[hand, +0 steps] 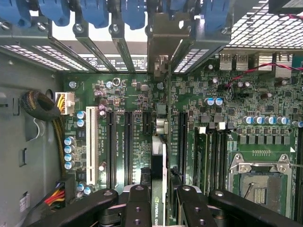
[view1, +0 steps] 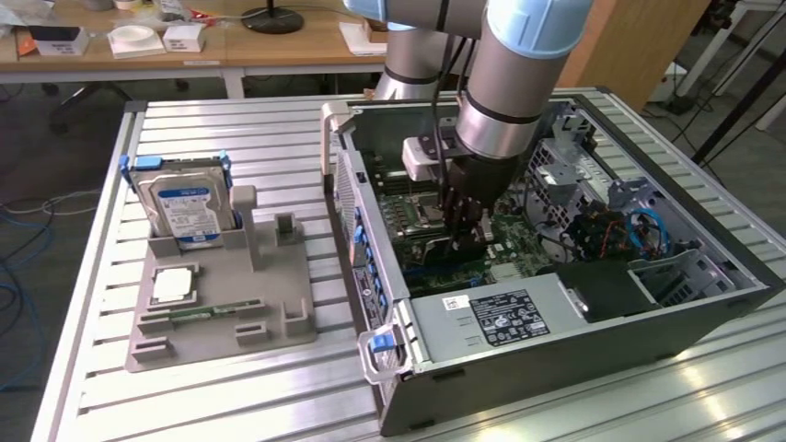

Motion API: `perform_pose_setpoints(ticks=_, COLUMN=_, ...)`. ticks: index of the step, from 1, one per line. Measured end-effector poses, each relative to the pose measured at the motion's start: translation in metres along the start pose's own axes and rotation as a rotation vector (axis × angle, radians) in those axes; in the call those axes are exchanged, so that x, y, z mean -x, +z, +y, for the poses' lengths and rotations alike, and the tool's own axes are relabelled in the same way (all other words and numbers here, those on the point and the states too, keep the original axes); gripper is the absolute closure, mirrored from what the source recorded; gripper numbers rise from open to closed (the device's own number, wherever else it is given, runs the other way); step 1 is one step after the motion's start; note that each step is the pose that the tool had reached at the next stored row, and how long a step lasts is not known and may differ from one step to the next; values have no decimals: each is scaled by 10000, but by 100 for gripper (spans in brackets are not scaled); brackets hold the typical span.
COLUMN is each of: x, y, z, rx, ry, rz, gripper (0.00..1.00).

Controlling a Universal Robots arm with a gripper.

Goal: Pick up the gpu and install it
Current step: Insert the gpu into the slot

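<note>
End effector (view1: 468, 241) lowered inside open computer case (view1: 687, 313) on table (view1: 221, 396), fingers (hand: 137, 208) clamped on gpu (hand: 164, 156) (seen edge-on), held upright over motherboard (hand: 199, 109) expansion slots.

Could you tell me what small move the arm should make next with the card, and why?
Probably ease straight down. The gripper holds the gpu edge-on just above the motherboard, roughly in line with an expansion slot and a rear bracket opening; whether it is seated is unclear.

One gpu (hand: 165, 142), one hard drive (view1: 184, 204), one computer case (view1: 590, 350)
</note>
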State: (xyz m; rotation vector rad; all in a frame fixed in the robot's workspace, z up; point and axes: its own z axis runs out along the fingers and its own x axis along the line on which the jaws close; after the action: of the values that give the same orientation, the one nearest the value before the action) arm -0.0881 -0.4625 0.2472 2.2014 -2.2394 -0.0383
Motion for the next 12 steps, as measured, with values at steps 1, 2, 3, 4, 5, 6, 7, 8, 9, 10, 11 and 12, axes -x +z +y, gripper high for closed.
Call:
perform_pose_setpoints(ticks=1, x=1, y=-6, z=0, rx=-4, ry=0, rz=-8, gripper=74)
perform_pose_setpoints(ticks=2, x=2, y=-13, z=-1, rx=-10, ry=0, rz=-18, gripper=74)
perform_pose_setpoints(ticks=3, x=3, y=-18, z=-1, rx=-11, ry=-1, rz=-20, gripper=74)
perform_pose_setpoints(ticks=4, x=2, y=-20, z=-1, rx=-9, ry=-1, rz=-16, gripper=74)
perform_pose_setpoints(ticks=5, x=2, y=-23, z=0, rx=-4, ry=0, rz=-8, gripper=74)
perform_pose_setpoints(ticks=6, x=0, y=-25, z=0, rx=-2, ry=0, rz=-3, gripper=74)
perform_pose_setpoints(ticks=7, x=1, y=-26, z=0, rx=-2, ry=0, rz=-2, gripper=74)
perform_pose_setpoints(ticks=8, x=4, y=-26, z=-1, rx=-1, ry=-2, rz=-1, gripper=74)
perform_pose_setpoints(ticks=9, x=7, y=-26, z=0, rx=-1, ry=-2, rz=0, gripper=74)
perform_pose_setpoints(ticks=10, x=9, y=-26, z=0, rx=-1, ry=-1, rz=0, gripper=74)
perform_pose_setpoints(ticks=11, x=9, y=-26, z=0, rx=0, ry=-3, rz=0, gripper=74)
perform_pose_setpoints(ticks=12, x=9, y=-26, z=1, rx=-1, ry=-3, rz=0, gripper=74)
